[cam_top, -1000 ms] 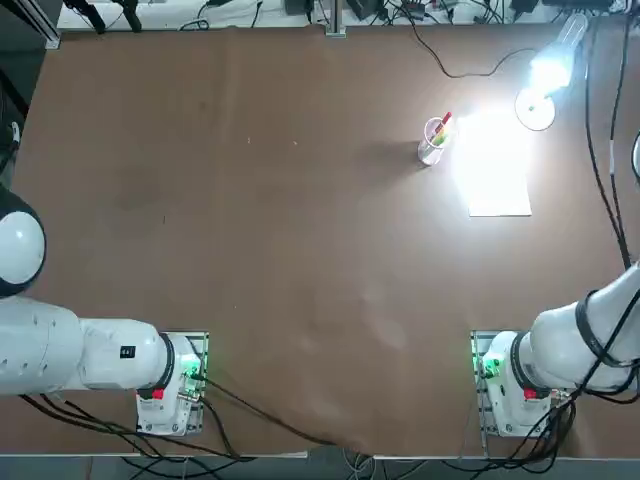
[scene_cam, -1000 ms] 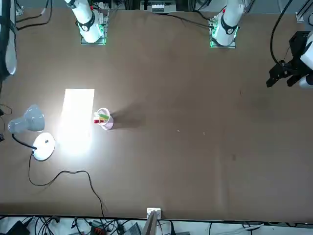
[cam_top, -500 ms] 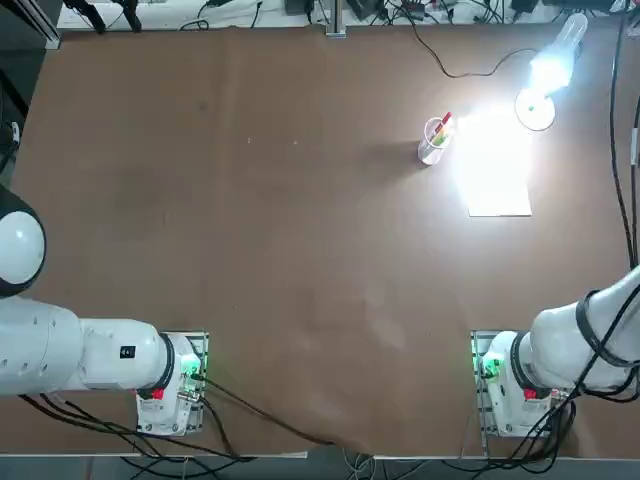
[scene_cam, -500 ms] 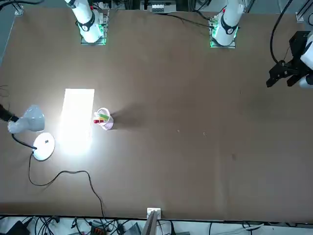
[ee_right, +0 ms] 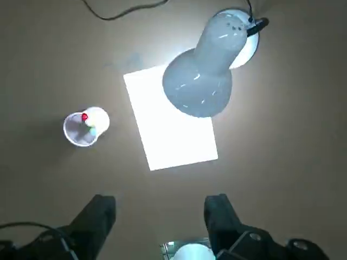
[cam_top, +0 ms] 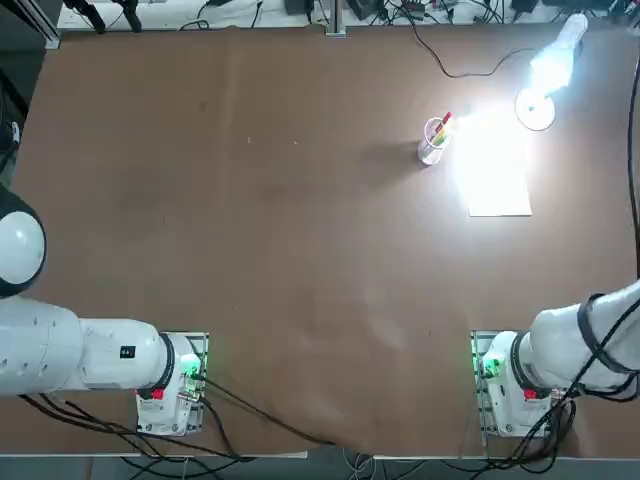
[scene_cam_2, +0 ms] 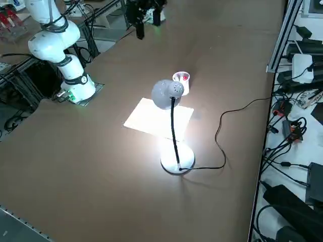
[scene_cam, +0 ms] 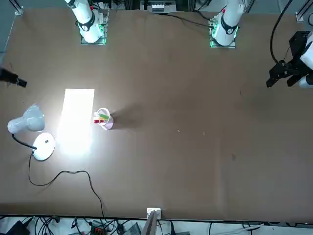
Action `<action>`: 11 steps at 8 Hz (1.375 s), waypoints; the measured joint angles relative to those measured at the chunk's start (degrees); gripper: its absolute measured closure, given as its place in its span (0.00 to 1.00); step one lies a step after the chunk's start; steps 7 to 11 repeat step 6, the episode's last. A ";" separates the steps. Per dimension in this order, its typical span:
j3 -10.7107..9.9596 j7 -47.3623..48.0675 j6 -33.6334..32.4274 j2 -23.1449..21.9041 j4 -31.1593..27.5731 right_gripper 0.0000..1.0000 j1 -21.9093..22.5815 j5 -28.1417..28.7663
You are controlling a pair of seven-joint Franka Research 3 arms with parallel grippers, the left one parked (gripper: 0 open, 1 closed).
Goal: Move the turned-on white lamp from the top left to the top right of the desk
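Note:
The white lamp [cam_top: 553, 65] stands lit at the far right of the brown desk [cam_top: 300, 250], with its round base [cam_top: 535, 110] beside the glowing head. In the right side view the lamp [scene_cam_2: 166, 95] leans over a bright paper sheet. My right gripper [ee_right: 160, 216] hangs open and empty high above the desk, apart from the lamp [ee_right: 200, 81] on the robot's side of it. In the front view only a dark tip of the gripper [scene_cam: 12, 80] shows, at the left edge beyond the lamp [scene_cam: 27, 122].
A white paper sheet [cam_top: 498, 185] lies under the lamp's light. A small clear cup of coloured pens [cam_top: 433, 140] stands next to it. The lamp's thin black cord [cam_top: 470, 65] trails to the desk's far edge. Cables and gear [scene_cam_2: 298, 151] crowd the floor past that edge.
In the front view the gripper's dark tip has drawn back from beside the lamp head toward the robot's side. The lamp, cup and paper have not moved.

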 joint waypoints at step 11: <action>0.16 -0.52 13.43 -12.11 -21.67 0.00 5.19 -1.72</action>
